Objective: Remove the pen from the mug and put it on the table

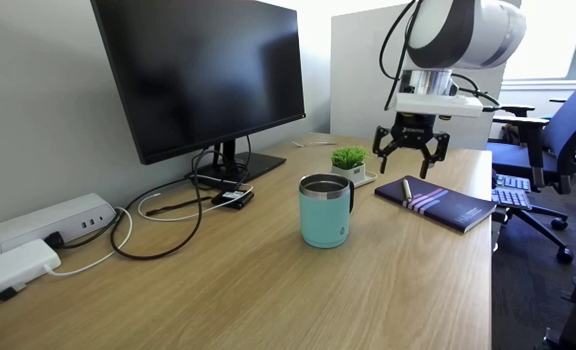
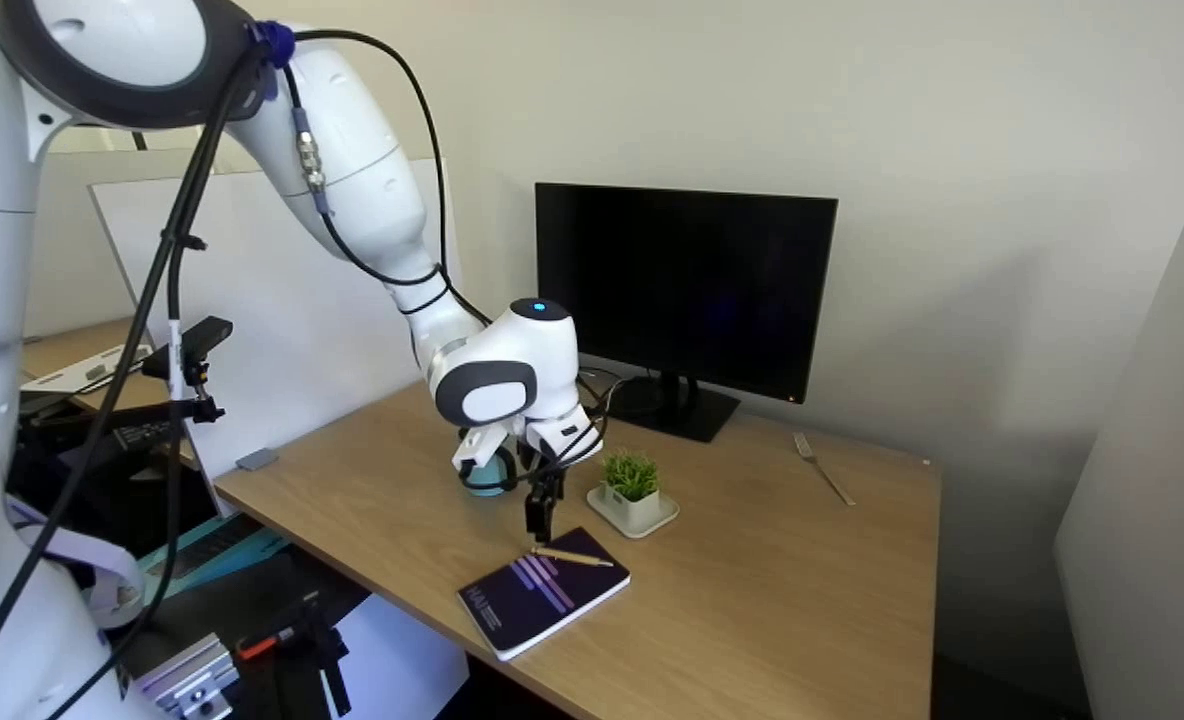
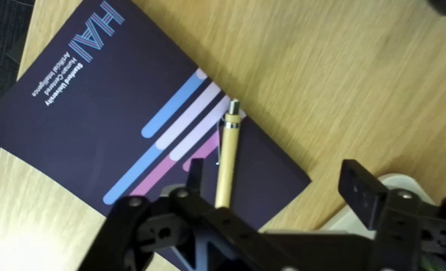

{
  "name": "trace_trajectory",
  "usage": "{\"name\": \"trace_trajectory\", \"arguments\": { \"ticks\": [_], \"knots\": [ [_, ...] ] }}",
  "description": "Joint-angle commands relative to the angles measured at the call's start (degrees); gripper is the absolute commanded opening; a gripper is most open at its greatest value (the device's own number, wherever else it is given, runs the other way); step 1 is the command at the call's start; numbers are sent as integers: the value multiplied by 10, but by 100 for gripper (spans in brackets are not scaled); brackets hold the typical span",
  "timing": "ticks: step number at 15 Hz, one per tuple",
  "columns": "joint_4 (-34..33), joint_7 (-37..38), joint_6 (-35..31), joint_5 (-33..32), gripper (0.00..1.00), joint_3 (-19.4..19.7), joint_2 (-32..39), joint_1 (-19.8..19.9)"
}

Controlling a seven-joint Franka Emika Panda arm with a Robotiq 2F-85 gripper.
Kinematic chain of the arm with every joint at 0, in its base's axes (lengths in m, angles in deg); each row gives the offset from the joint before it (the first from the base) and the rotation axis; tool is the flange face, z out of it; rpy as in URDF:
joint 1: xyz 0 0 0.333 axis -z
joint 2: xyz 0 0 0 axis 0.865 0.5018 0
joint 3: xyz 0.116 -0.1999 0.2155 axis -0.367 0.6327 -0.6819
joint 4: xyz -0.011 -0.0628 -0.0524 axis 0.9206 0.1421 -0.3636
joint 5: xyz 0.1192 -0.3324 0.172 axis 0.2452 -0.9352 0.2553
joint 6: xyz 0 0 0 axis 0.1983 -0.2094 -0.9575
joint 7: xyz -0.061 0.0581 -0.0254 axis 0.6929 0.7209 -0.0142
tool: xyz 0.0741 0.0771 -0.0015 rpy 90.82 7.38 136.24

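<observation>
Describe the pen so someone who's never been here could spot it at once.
Find the wooden desk that holds a black monitor; on it, near the potted plant, lies a dark notebook. The pen rests on that notebook, partly over its printed stripes. Unlike those flat pink and blue stripes, it is slim, rounded and tan, with a silver end.

"HAI" at 11 o'clock on dark notebook (image 3: 127, 122), wrist view, "Stanford University Human-Centered Artificial Intelligence" at 10 o'clock, "ROBOTIQ" on gripper (image 1: 403, 169), 2 o'clock in an exterior view

Pen (image 2: 574, 556) on nbk (image 2: 542, 598), end effector (image 2: 540, 532) abv; mug (image 2: 488, 476) partly bhd arm (image 2: 362, 165).
</observation>
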Motion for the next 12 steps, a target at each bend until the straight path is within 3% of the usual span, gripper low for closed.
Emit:
{"name": "trace_trajectory", "arguments": {
  "ticks": [1, 2, 6, 12],
  "knots": [
    [24, -109, 86, 63, 100, -58, -108, 37],
    [23, -146, 119, 87, 100, -69, -138, 38],
    [20, -226, 300, 104, 100, -57, -270, 9],
    [0, -272, 537, 21, 100, -49, -361, -2]
  ]
}}
